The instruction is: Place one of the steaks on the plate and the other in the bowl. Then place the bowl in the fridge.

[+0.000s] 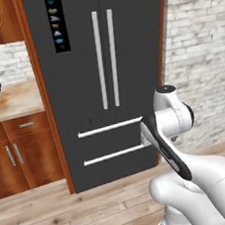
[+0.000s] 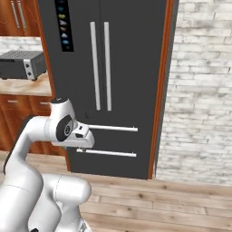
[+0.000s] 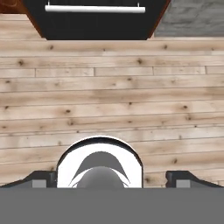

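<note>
Pale wooden floor runs up to the closed fridge (image 1: 102, 75), before which the arm folds, jaws wide apart and empty, pointing floorwards, likely between steps.

light: even, bright | shadows: faint | blur: slight, low-res render

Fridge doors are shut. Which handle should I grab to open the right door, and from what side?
Take the right vertical bar handle of the fridge, around mid-height. Come straight in from the front, jaws spanning it sideways: the bar is long and slim and seems to stand off the door.
</note>
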